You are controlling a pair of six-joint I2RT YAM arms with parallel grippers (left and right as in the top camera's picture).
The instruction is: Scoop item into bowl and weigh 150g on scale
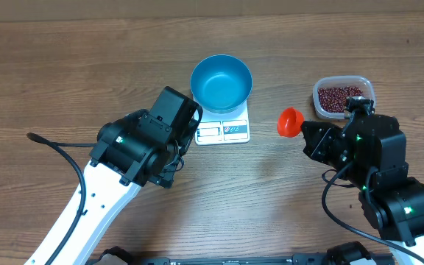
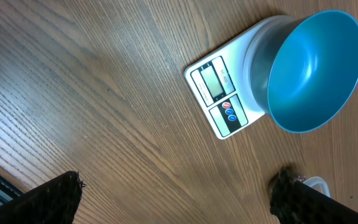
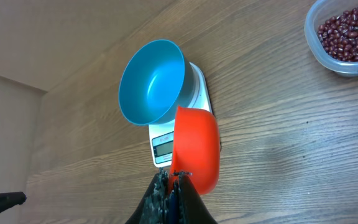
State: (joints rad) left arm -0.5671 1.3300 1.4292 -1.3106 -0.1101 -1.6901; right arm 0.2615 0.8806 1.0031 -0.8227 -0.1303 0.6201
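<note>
A round blue bowl (image 1: 221,81), empty and upright, is seated on the rear of the small white scale (image 1: 223,132), its display panels left uncovered just ahead of the left claw (image 2: 179,196). The dark red beans (image 1: 341,98) are heaped in a clear tub (image 1: 364,87) just beyond the right claw (image 3: 170,182), well apart from the bowl.

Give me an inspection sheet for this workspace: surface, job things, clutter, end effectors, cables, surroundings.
Surface: wooden table.
Job's things: empty blue bowl sits on the scale; beans in a clear tub.
Clutter: nothing seen.
End effectors: left end effector open and empty, over the table beside the scale; right end effector shut on the orange scoop.
Cables: left cable black, by the left arm; right cable black, looping by the right arm.
Surroundings: pale surface beyond the table edge.
</note>
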